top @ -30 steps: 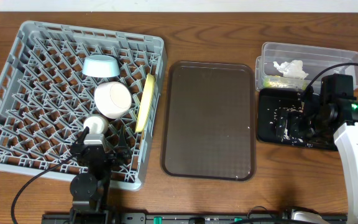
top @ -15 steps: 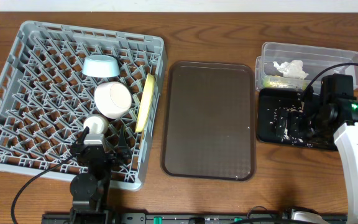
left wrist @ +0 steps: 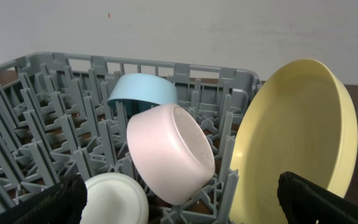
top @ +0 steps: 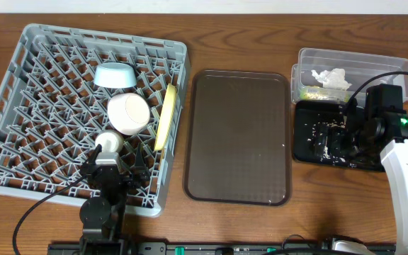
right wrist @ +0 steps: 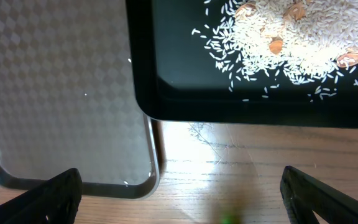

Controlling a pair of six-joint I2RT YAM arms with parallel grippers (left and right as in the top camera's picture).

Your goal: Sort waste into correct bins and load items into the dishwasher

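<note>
Logging both arms as I see them from the desk.

Left arm: it sits low at the near edge of the rack [top: 20, 85], forearm pointing toward the far side. Left gripper [top: 116, 170] is level over the pegs, fingers spread, nothing between them. Ahead of it:
- White bowl [left wrist: 169, 155], tipped on its side.
- Blue bowl [left wrist: 143, 93], upside down just behind the white bowl.
- Plate [left wrist: 297, 134], standing on edge to the right.

Right arm: its white link comes up from the near right corner. The wrist bends down over the black tray [top: 304, 145]. Right gripper [right wrist: 179, 190] faces down with fingers wide apart, holding nothing. It hangs over the bare table [right wrist: 241, 162] at that tray's edge.

Contents:
- Crumbs [right wrist: 291, 34] lie in the black tray.
- Tissue [top: 331, 76] and wrapper [top: 310, 92] lie in the tub [top: 392, 67].
- Brown tray [top: 238, 136] lies between the rack and the black tray.
</note>
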